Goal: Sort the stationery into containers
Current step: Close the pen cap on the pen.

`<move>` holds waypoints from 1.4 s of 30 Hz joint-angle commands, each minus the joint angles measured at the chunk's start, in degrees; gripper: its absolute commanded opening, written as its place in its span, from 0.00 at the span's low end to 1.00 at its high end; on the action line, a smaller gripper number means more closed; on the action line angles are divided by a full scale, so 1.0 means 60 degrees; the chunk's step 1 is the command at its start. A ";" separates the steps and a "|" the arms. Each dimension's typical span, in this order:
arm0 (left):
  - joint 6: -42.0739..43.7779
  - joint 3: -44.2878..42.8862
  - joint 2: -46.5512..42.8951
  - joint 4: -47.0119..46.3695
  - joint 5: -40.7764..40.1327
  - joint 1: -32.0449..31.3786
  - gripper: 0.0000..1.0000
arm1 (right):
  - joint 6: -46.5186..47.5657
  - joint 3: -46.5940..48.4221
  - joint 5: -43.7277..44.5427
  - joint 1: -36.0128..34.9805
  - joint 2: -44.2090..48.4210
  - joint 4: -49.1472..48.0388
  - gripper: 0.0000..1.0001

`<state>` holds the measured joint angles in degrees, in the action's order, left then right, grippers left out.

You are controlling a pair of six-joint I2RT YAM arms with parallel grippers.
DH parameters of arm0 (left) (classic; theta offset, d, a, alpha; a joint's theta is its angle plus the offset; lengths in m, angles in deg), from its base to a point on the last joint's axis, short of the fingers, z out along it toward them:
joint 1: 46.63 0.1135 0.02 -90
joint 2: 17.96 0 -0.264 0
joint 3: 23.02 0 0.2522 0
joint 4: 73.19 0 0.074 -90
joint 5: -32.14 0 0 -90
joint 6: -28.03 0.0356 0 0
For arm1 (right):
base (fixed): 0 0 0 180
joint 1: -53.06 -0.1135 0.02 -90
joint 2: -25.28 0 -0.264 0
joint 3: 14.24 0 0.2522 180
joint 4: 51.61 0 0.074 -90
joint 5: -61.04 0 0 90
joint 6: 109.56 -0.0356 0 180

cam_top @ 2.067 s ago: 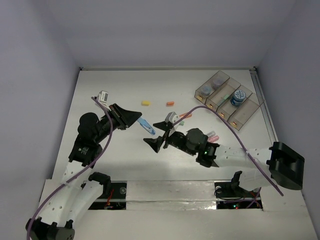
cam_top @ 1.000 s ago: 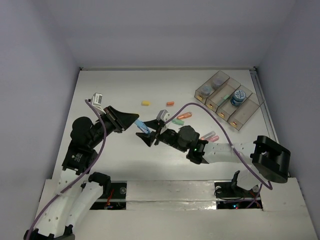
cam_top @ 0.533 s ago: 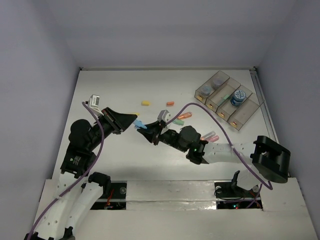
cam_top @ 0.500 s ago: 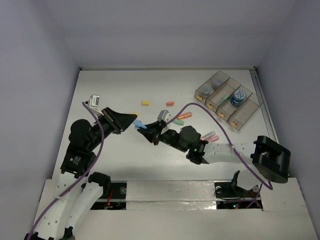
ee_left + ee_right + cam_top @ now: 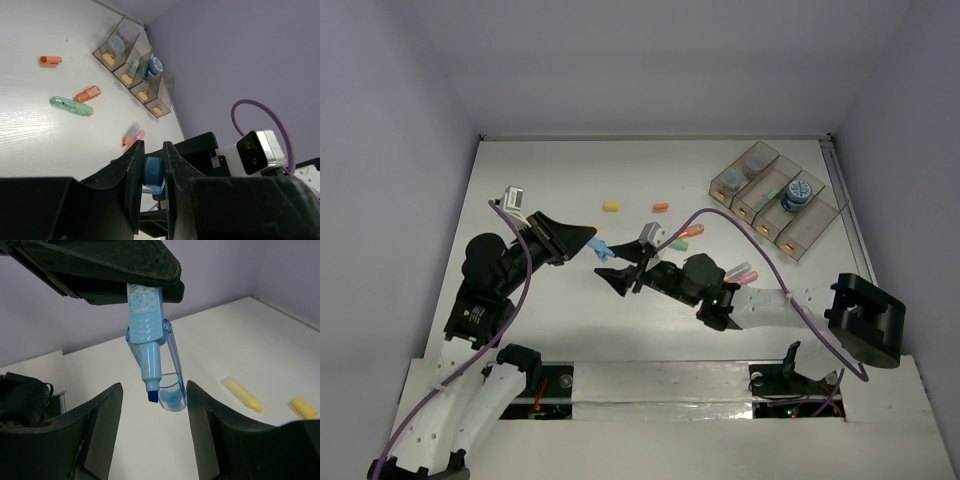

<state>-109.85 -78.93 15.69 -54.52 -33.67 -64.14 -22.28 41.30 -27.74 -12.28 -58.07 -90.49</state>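
Observation:
My left gripper (image 5: 592, 240) is shut on the back end of a light-blue highlighter (image 5: 603, 250) and holds it above the table, tip pointing at my right gripper (image 5: 624, 272). In the right wrist view the highlighter (image 5: 147, 325) hangs from the left gripper (image 5: 100, 270), its tip bare and its clear cap (image 5: 172, 392) dangling beside it. My right gripper (image 5: 155, 412) is open, with one finger on each side of the tip and cap, not touching them. The four joined clear bins (image 5: 775, 200) stand at the back right, with rolls and small pieces in them.
Loose pieces lie on the table: a yellow stub (image 5: 611, 207), an orange stub (image 5: 660, 208), an orange stick (image 5: 690, 232), a green stick (image 5: 672, 243) and pink sticks (image 5: 740, 272) by the right arm. The bins (image 5: 135, 75) also show in the left wrist view.
Over two seconds my right gripper has moved up and left to meet the highlighter held by my left gripper. In the last half second both have shifted only slightly.

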 commanded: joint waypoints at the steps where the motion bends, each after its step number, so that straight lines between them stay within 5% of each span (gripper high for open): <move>1: -0.0048 -0.0270 -0.0042 -0.0730 0.0290 0.0049 0.00 | 0.0336 0.0476 -0.0027 -0.0052 -0.0229 -0.0221 0.61; 8: -0.0135 -0.0489 -0.0144 -0.0657 0.0349 0.0049 0.00 | 0.0732 0.0566 0.0120 -0.0052 -0.0464 -0.0512 0.60; 15: -0.0165 -0.0519 -0.0232 -0.0510 0.0349 0.0049 0.00 | 0.0673 0.0391 0.0120 -0.0052 -0.0288 -0.0908 0.40; 26: 0.0186 -0.0475 -0.0101 -0.0393 0.0027 0.0049 0.00 | 0.0468 -0.0121 0.0076 -0.0052 0.0195 -0.0968 0.25; 42: 0.1958 -0.0255 0.0397 -0.0188 -0.0955 0.0049 0.00 | -0.0469 0.0565 0.0003 -0.0052 0.1148 0.4097 0.18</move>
<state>-102.26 -79.63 17.94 -52.29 -36.56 -64.19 -23.88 41.91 -27.70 -12.33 -52.63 -73.77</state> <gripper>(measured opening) 0.152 0.338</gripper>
